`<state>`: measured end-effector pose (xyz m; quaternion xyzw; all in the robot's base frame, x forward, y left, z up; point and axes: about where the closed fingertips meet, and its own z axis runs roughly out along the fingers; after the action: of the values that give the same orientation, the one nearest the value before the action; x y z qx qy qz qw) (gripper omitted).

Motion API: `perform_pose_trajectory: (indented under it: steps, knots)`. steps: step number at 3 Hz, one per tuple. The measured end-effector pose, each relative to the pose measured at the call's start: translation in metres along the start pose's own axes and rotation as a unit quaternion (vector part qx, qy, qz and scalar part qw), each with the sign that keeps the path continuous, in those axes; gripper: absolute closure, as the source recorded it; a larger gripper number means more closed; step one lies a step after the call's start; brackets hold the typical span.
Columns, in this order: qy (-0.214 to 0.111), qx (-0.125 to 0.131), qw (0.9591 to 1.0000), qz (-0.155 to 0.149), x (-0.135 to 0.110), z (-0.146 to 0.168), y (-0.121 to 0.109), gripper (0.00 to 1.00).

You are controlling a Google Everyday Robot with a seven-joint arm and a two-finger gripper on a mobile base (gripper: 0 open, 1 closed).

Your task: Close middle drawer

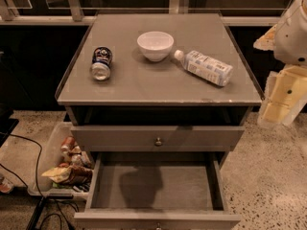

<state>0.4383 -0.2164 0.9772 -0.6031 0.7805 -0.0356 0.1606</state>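
A speckled stone floor and dark glass panels surround a grey-brown wooden cabinet; the robot's cream-and-white gripper hangs at the right edge, just beside the cabinet top's right corner, touching nothing; it is fully open. Well apart, lower left, the wide, shallow grey-brown wooden middle drawer stands pulled far out, bare inside, beneath the closed upper drawer front; on top sit a round white bowl, a clear plastic bottle and a blue can, both lying down.
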Motion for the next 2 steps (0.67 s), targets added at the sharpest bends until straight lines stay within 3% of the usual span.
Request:
perform_pose_trajectory:
  steps: [1,2]
  knots:
    - [-0.005,-0.003,1.0000,0.000,0.000,0.002,0.003,0.00]
    - [-0.006,-0.004,1.0000,-0.004,0.005,0.016,0.020,0.10]
